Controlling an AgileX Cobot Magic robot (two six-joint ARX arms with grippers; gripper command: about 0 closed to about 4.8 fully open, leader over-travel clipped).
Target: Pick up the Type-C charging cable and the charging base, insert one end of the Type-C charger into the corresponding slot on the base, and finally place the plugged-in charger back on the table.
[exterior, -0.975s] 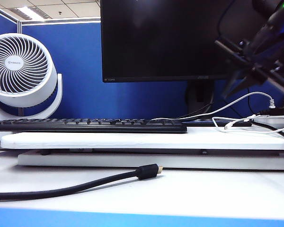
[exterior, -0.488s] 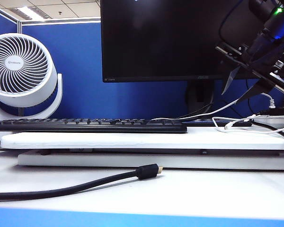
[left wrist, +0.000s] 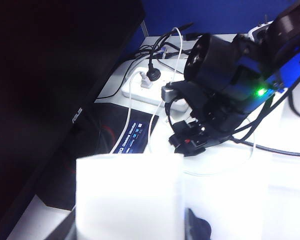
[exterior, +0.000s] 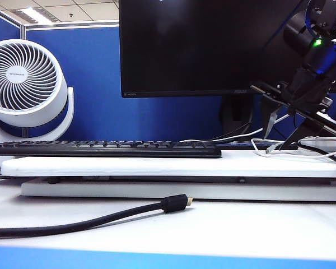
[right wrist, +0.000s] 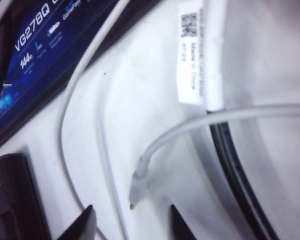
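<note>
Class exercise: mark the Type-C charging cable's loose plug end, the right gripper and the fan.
Type-C charging cable [right wrist: 136,186]: right wrist view, on its plug end.
Right gripper [right wrist: 131,220]: right wrist view, midway between its fingertips.
Fan [exterior: 23,82]: exterior view, on its grille.

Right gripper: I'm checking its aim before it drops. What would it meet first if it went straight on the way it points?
Probably the plug end of the thin white Type-C charging cable, lying between the open right gripper fingertips on the white table; depth is unclear.

Cords [right wrist: 70,130] crowding the plug [right wrist: 138,182]
</note>
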